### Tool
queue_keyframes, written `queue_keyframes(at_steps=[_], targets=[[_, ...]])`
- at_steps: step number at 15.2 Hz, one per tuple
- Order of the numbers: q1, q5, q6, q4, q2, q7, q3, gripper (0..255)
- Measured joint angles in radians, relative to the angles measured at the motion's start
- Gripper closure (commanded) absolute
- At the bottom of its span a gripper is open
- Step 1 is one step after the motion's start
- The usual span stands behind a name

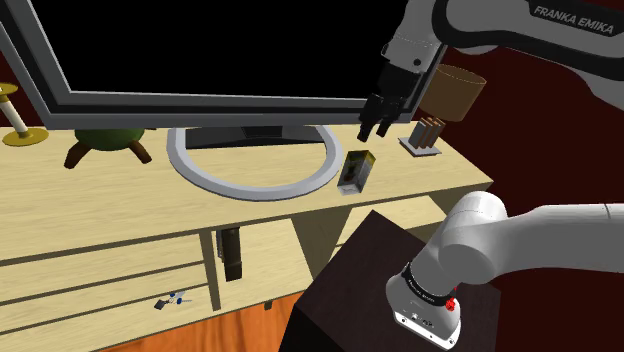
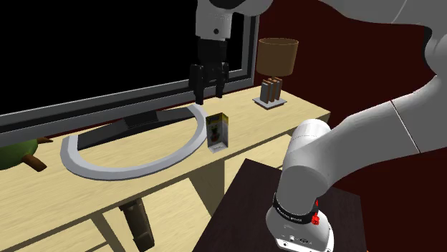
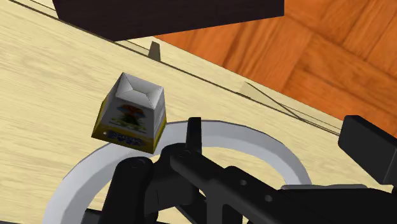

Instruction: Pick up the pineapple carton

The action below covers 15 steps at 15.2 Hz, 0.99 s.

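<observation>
The pineapple carton (image 1: pixel 357 172) is a small white-grey box with a yellow top and a fruit picture. It stands upright on the pale wooden desk (image 1: pixel 100 200), just outside the grey ring base (image 1: pixel 255 170) of the monitor and close to the desk's front edge. My black gripper (image 1: pixel 374 130) hangs open a short way above and behind the carton, with nothing between its fingers. In the second exterior view the gripper (image 2: pixel 207 94) is above the carton (image 2: pixel 217 131) and apart from it. The wrist view looks down on the carton (image 3: pixel 132 111) beside the ring (image 3: pixel 267 143).
A large dark monitor (image 1: pixel 200 50) stands close behind the gripper. At the shoulder view's right are a brown lamp (image 1: pixel 455 90) and a small rack (image 1: pixel 425 138). A green footed object (image 1: pixel 110 140) and a candlestick (image 1: pixel 20 120) sit at the left. My dark stand (image 1: pixel 370 260) lies below the desk's edge.
</observation>
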<state>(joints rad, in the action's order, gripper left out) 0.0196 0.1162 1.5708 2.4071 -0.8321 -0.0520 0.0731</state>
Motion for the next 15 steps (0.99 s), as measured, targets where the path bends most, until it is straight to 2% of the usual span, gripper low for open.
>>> queue_keyframes(at_steps=[2, 4, 12, 15], targets=[[-0.005, -0.012, 0.011, 0.009, 0.004, 0.024, 0.006, 0], [-0.02, -0.054, 0.044, 0.029, 0.023, 0.11, 0.029, 0], [-0.081, -0.264, 0.279, 0.108, 0.171, 0.53, 0.154, 0], [-0.089, -0.295, 0.334, 0.131, 0.195, 0.59, 0.172, 0]])
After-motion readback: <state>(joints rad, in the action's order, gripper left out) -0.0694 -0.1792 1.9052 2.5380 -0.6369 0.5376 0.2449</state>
